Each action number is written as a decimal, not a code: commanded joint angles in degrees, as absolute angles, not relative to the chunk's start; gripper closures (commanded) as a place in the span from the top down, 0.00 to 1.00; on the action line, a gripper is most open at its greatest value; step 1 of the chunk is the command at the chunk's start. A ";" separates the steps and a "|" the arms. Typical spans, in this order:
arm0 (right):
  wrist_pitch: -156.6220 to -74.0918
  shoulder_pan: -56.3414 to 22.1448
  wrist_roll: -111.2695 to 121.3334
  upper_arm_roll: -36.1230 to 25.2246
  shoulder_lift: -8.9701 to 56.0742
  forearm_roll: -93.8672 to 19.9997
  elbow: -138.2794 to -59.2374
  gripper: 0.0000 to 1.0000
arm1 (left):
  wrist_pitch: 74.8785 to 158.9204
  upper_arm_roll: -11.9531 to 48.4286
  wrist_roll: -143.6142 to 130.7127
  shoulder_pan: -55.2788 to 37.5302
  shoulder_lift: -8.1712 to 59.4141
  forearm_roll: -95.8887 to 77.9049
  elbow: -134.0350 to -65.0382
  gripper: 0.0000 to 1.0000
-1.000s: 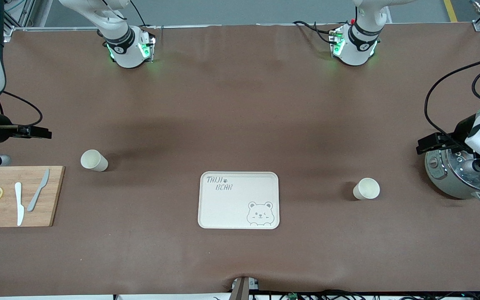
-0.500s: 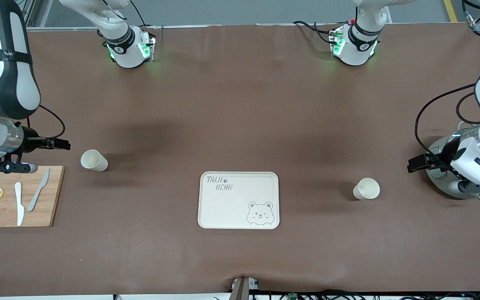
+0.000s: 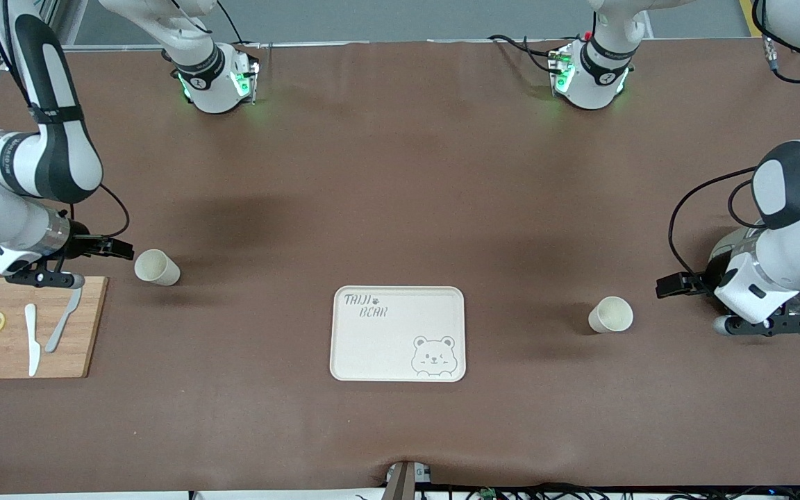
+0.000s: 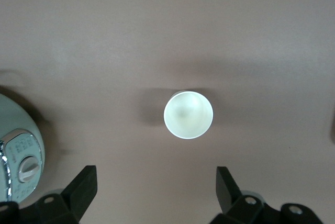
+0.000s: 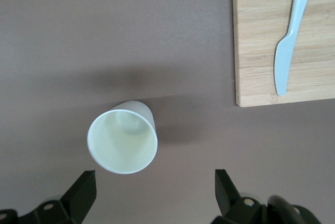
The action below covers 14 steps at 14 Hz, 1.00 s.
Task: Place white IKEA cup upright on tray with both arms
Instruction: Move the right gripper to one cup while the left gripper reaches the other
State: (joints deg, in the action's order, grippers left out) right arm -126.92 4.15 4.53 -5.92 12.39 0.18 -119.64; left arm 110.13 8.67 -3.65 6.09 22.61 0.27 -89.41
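White plastic cups, two of them, both upright and mouth up on the brown tabletop, neither on the tray yet.
- First white cup (image 3: 157,267): ten o'clock of the cream rectangular bear-printed tray (image 3: 386,347), toward the right arm's end.
- Second white cup (image 3: 610,314): three o'clock of the tray, toward the left arm's end.
- Right tool (image 3: 119,248): over the tabletop just beside the first cup, jaws spread wide, empty.
- Left tool (image 3: 671,285): over the tabletop near the second cup, wide open, empty.

Risks, as I judge them:
- In the right wrist view the first cup (image 5: 123,141) sits off-centre, close to one finger. That finger could clip the rim on descent and tip it.
- The second cup (image 4: 188,115) looks light, so a late closure could shove it.
- Both arms converging on the tray may crowd each other.
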 commanded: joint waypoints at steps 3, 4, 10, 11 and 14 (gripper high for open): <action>-134.90 5.54 3.78 -5.01 12.38 0.09 -124.80 1.00 | 116.01 8.96 -4.39 5.54 25.30 1.49 -91.14 0.95; -136.39 5.54 3.78 -5.01 13.00 0.09 -125.07 1.00 | 116.54 8.96 -4.39 5.71 26.10 1.49 -91.23 0.91; -141.68 5.27 3.78 -4.92 16.60 -0.09 -125.68 0.71 | 124.79 8.88 -5.36 5.97 28.03 1.76 -96.75 0.82; -142.81 4.93 3.78 -4.92 16.96 -0.78 -125.77 0.59 | 126.63 8.88 -5.36 6.06 28.12 1.67 -98.07 0.82; -143.70 5.01 3.78 -4.83 17.93 -1.76 -126.30 0.15 | 129.37 8.88 -6.41 5.98 29.53 1.67 -99.05 0.74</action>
State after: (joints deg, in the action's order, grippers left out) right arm -142.54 4.47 4.35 -5.44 17.75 -0.68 -125.67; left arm 127.46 8.72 -4.60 6.01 29.38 0.27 -98.06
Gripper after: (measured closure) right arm 0.498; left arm 0.216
